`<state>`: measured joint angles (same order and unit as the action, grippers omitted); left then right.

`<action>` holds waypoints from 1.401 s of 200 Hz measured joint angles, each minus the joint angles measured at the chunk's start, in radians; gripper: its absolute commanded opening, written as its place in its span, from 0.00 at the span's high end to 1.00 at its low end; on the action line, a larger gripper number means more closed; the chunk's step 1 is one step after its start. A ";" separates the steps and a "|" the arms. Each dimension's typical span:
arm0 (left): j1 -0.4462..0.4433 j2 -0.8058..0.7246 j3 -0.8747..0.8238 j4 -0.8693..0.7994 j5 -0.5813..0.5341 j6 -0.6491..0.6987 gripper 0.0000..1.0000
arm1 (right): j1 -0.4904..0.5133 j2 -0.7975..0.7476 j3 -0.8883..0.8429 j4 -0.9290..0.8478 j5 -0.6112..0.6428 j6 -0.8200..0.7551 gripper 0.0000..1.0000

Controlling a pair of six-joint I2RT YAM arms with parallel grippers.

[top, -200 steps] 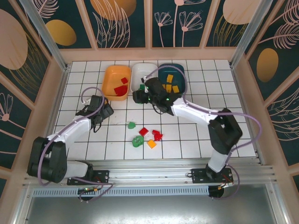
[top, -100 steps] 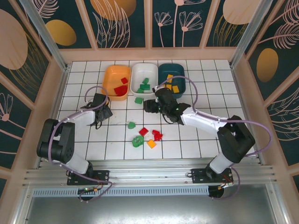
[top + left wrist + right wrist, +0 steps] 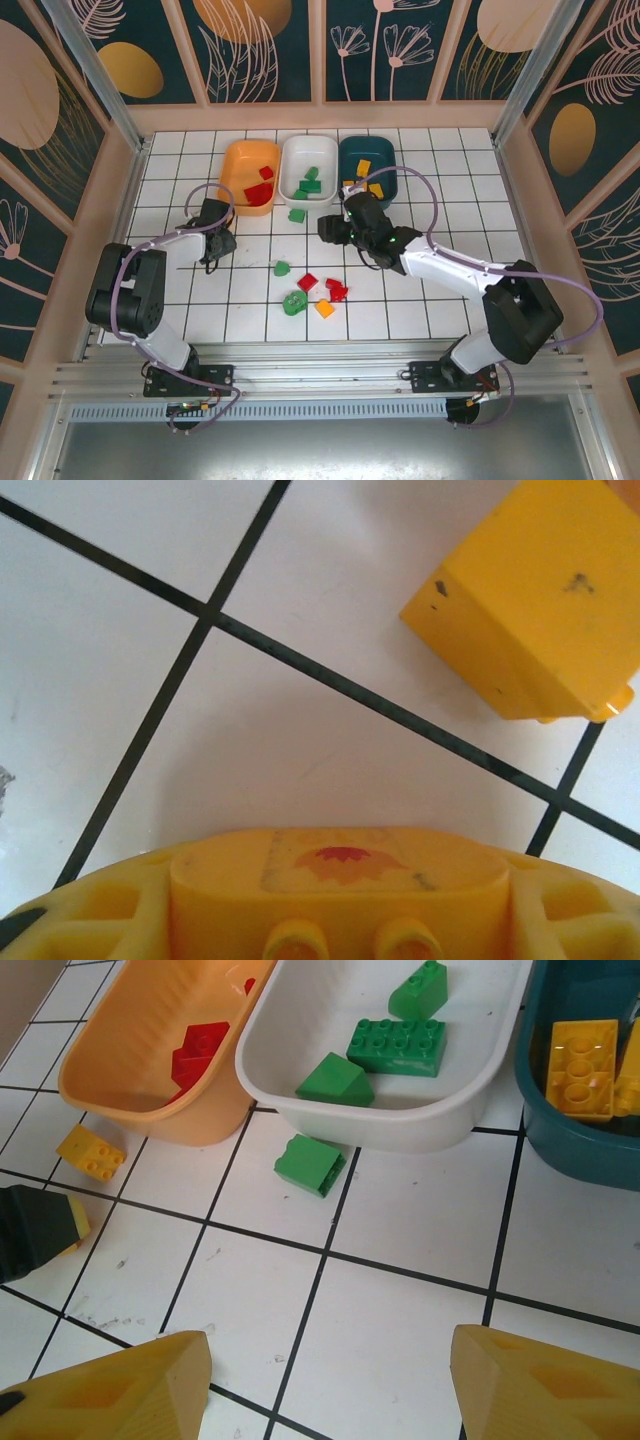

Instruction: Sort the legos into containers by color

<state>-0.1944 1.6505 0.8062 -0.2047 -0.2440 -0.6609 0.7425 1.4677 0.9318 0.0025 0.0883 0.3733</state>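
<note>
My left gripper [image 3: 214, 242] is low over the tiles at the left. A yellow lego [image 3: 340, 890] with a small sticker fills the gap between its jaws, and both fingers press against it. A second yellow lego [image 3: 530, 600] lies just beyond, near the orange container [image 3: 232, 160]. My right gripper [image 3: 330, 1390] stands open over bare tile in front of the white container [image 3: 290, 1090]. A green lego [image 3: 311, 1164] lies on the floor against that container. Red legos [image 3: 198, 1045] lie in the orange container, green ones [image 3: 395, 1045] in the white, yellow ones [image 3: 582, 1068] in the teal container [image 3: 385, 185].
A loose cluster lies mid-table: a green lego [image 3: 283, 268], a red one [image 3: 308, 282], another red [image 3: 337, 290], a larger green piece [image 3: 294, 303] and an orange one [image 3: 324, 308]. Wooden walls ring the tiled floor. The right half has free room.
My left gripper has shut onto the yellow lego. My right arm has drawn back from the white container toward the near right, uncovering the green lego on the floor.
</note>
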 measured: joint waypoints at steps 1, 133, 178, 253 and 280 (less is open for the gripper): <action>0.000 0.000 0.000 0.000 0.000 0.001 0.54 | 0.000 -0.001 0.000 0.000 0.000 0.000 0.35; -0.224 -0.128 0.148 -0.002 0.190 -0.039 0.64 | -0.186 -0.089 -0.101 -0.006 0.005 0.011 0.36; -0.346 0.077 0.461 0.050 0.298 -0.036 0.64 | -0.383 -0.151 -0.209 -0.010 -0.018 0.089 0.36; -0.393 0.553 0.982 0.130 0.527 -0.024 0.62 | -0.549 -0.288 -0.326 -0.022 -0.105 0.131 0.36; -0.400 0.690 1.153 0.118 0.581 -0.024 0.60 | -0.573 -0.297 -0.342 -0.024 -0.128 0.130 0.36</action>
<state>-0.5941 2.3405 1.9591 -0.0868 0.3374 -0.6853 0.1696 1.1706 0.5896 -0.0216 -0.0395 0.5037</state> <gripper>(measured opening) 0.564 0.637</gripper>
